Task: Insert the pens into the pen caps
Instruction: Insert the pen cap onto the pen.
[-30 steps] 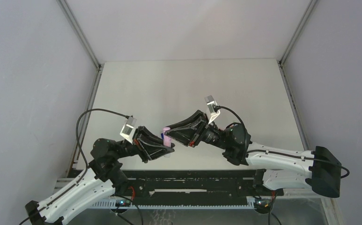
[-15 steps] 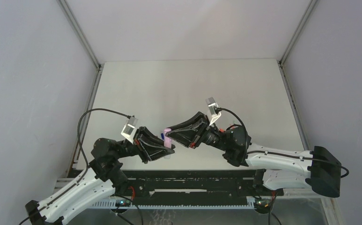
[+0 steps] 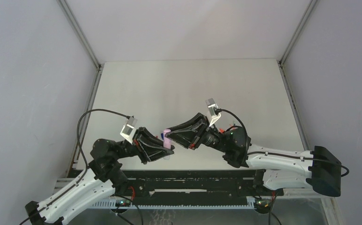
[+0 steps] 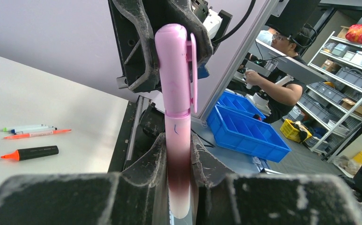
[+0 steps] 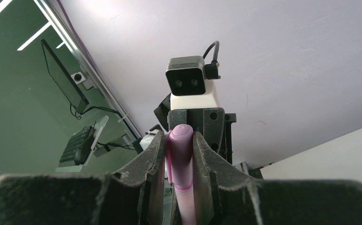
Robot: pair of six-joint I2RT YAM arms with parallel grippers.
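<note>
The lilac-pink highlighter (image 4: 178, 154) is held upright above the table between my two grippers, in the top view (image 3: 168, 139) near the front edge. My left gripper (image 4: 178, 140) is shut on its barrel. My right gripper (image 5: 179, 138) is shut on the lilac cap (image 5: 181, 150), which sits on the highlighter's end with a thin seam at the barrel (image 4: 176, 70). A black orange-tipped highlighter (image 4: 30, 153), a thin red pen (image 4: 36, 134) and a pale blue-tipped pen (image 4: 29, 127) lie on the table. Other caps are not visible.
The white table (image 3: 188, 84) is walled left, right and back. The loose pens lie under my right arm in the top view, with only a red bit (image 3: 221, 129) showing. A small dark blue piece (image 3: 162, 136) shows beside the grippers.
Both grippers have stayed almost still with the highlighter between them. Their grips have not changed.
</note>
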